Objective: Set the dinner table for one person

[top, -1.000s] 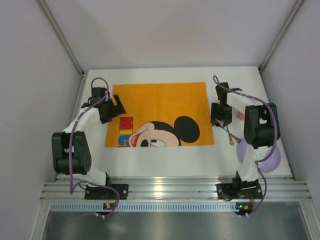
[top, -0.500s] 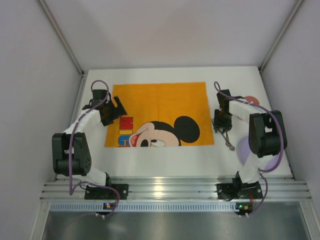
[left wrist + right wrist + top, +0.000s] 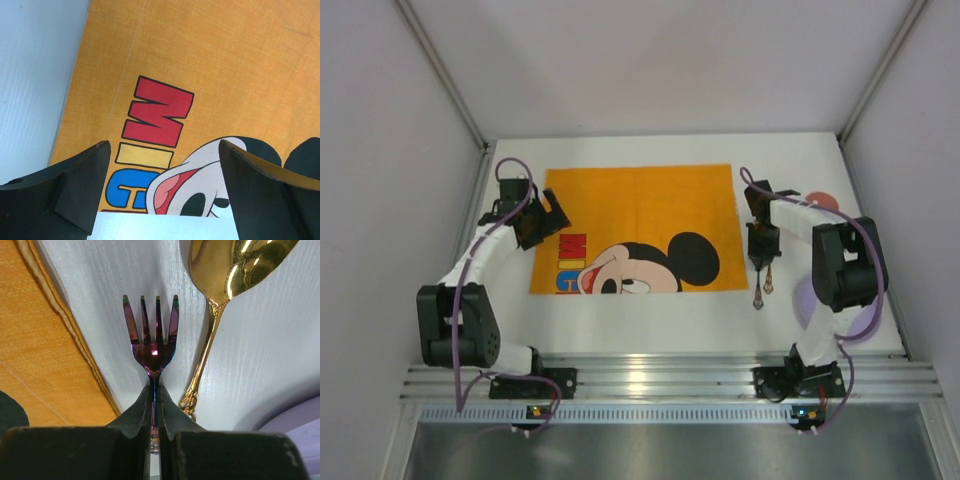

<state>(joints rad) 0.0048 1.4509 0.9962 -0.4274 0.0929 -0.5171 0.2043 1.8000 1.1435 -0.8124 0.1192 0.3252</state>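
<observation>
The dinner table (image 3: 650, 322) is a plain white top. On it lies an orange Mickey Mouse placemat (image 3: 640, 205). Just right of the mat, my right gripper (image 3: 761, 258) is shut on the handle of an iridescent purple fork (image 3: 150, 325), whose tines point toward the far edge. A gold spoon (image 3: 235, 265) lies on the table right beside the fork (image 3: 757, 297). Over the mat's left edge my left gripper (image 3: 552, 212) hovers open, its fingers (image 3: 85, 175) wide apart with nothing between them, above the coloured letters.
A lavender plate (image 3: 863, 322) sits at the near right, partly hidden by the right arm; its rim (image 3: 300, 422) shows close to the spoon's handle. A small reddish round thing (image 3: 824, 201) lies at the far right. Grey walls close in both sides.
My right gripper has shut onto the fork's handle. The fork and spoon now lie a little nearer the mat and the near edge. The left gripper stays open.
</observation>
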